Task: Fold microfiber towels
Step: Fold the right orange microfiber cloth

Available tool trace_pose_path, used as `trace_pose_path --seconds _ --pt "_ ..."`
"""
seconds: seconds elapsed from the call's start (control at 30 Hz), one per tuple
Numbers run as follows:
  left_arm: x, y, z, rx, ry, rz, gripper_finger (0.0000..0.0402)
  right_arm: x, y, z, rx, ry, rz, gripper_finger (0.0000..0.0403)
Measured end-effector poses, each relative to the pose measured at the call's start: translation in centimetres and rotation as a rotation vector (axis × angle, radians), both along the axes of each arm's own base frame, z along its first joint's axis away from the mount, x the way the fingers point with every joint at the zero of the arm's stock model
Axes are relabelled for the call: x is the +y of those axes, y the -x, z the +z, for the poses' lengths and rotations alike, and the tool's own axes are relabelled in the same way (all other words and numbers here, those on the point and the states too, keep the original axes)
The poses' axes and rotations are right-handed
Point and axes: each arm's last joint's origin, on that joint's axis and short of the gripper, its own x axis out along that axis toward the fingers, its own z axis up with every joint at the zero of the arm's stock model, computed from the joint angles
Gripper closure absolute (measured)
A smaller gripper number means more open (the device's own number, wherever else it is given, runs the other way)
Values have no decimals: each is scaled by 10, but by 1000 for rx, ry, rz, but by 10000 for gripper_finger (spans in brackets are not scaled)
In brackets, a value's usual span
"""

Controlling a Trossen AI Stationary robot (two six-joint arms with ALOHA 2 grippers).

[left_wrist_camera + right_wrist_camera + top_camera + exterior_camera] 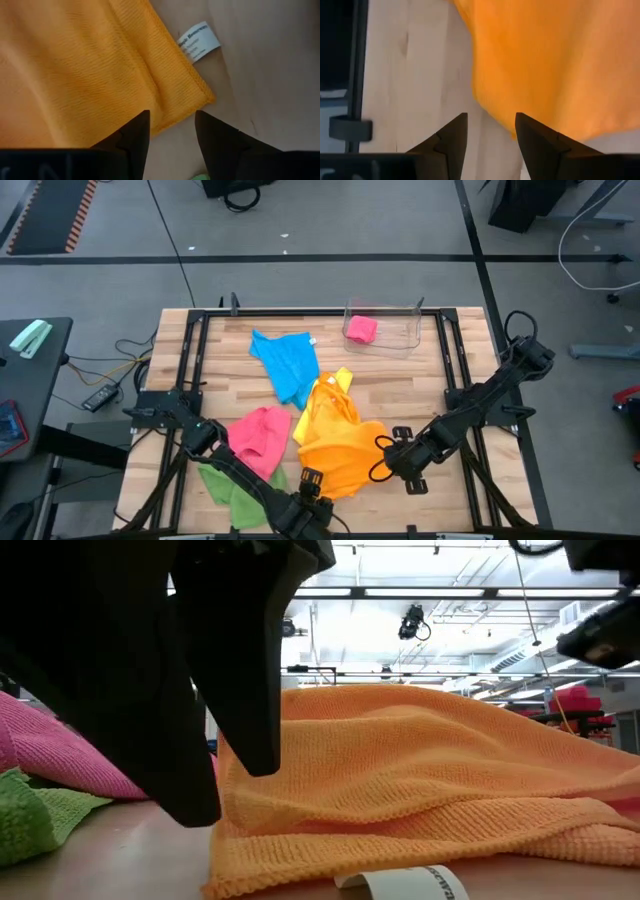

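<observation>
As seen from above, the orange towel (335, 442) is spread at the table's (440, 395) front middle; the yellow towel (338, 383) and blue towel (287, 363) lie behind it, the pink towel (258, 439) and green towel (232, 488) to its left. Another pink cloth (361, 329) is held in the bin (384, 326) behind.

In the low view, the orange towel's white label (410, 883) is seen at its front edge.

In the left wrist view, the left gripper (172, 131) is held with fingers apart over the orange towel's corner, nothing between them.

In the right wrist view, the right gripper (491, 134) is parted, empty, at the orange towel's edge.
</observation>
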Motion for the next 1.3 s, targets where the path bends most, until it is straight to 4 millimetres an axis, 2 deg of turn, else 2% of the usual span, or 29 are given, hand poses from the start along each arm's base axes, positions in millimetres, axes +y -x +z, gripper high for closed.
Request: trace_pose_path --seconds 0.13,0.3,0.47,0.6,0.73,0.8,0.97,1.13,1.3 --pt "-1 -1 -9 22 -28 -39 237 7 0 8 -49 19 34 229" --pt "-4 -1 -18 39 -102 -167 237 15 3 11 -125 81 74 229" --pt "-3 -3 -23 40 -130 -180 250 18 3 12 -171 97 67 229" --pt "-2 -4 -24 36 -114 -144 299 20 1 13 -199 84 75 229" --pt "-1 -5 -26 37 -95 -112 372 21 -3 16 -262 92 92 229" --pt "-1 -5 -26 28 -84 -84 391 23 -5 18 -300 88 97 229" --pt "2 -6 -16 2 -105 -60 393 32 -8 17 -376 105 146 229" --pt "8 -9 15 -57 -135 -30 392 40 -13 6 -407 146 171 229" --pt "20 -16 11 -64 -180 10 396 50 -22 -13 -436 182 195 229"
